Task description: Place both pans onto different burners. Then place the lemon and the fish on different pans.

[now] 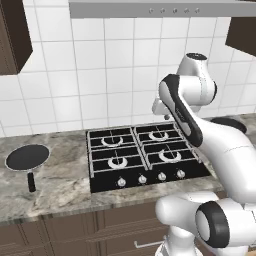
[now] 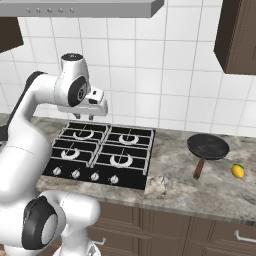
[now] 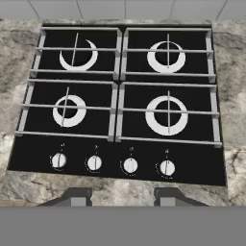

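White tiles cover the wall behind a grey stone table (image 1: pixel 60 185) with brown cupboards under it. A black cooktop (image 1: pixel 102 184) sits in the middle of the table. It has four burners (image 3: pixel 168 114) with white rings under grey grates, and none of them has a pan on it. Four little silver knobs (image 3: pixel 130 165) sit in a row along the front edge of the cooktop.

In the left base view, one black pan (image 1: pixel 27 157) lies flat on the table at 9 o'clock from the cooktop, well apart from it. Its short handle points toward the front edge of the table.

In the right base view, the other black pan (image 2: pixel 208 146) lies on the table at 3 o'clock from the cooktop. Its handle also points toward the front. The yellow lemon (image 2: pixel 238 171) sits on the table near this pan, at about 4 o'clock from it, not touching it. A small pale shape lies on the table near the front right corner of the cooktop; it is too blurry to tell what it is.

The white arm holds the pincer (image 2: pixel 86 116) up in the air above the front of the cooktop. In the hand view, its two dark fingertips (image 3: pixel 77 196) stand apart with nothing between them, so the pincer is open and holds nothing.
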Tool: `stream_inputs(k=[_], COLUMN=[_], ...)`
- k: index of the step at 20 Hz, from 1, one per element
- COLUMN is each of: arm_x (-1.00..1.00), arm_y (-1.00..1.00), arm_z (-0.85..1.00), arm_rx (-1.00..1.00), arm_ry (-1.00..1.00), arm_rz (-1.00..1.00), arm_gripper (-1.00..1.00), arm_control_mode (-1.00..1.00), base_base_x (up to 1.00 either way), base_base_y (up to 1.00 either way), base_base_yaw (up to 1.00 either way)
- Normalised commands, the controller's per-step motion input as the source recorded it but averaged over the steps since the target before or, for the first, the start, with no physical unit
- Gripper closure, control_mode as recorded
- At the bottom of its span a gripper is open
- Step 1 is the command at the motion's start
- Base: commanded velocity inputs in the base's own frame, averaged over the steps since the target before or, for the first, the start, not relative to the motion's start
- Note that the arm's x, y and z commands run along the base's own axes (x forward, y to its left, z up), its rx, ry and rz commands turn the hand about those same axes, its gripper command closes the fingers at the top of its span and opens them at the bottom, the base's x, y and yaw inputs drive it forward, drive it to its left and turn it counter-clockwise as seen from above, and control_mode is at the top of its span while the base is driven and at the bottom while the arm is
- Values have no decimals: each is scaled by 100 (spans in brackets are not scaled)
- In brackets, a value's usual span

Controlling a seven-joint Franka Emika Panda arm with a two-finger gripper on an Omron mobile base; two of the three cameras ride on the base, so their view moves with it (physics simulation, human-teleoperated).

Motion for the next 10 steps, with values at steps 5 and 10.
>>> stream_inputs(k=[5,10], arm_x=[0,-5], arm_y=[34,93], arm_z=[-17,-43], arm_rx=[0,4], arm_ry=[0,-1], arm_rz=[0,0], arm_gripper=[-100,-100], arm_control_mode=[-100,-100], base_base_x=[0,0], base_base_y=[0,0], base_base_yaw=[0,0])
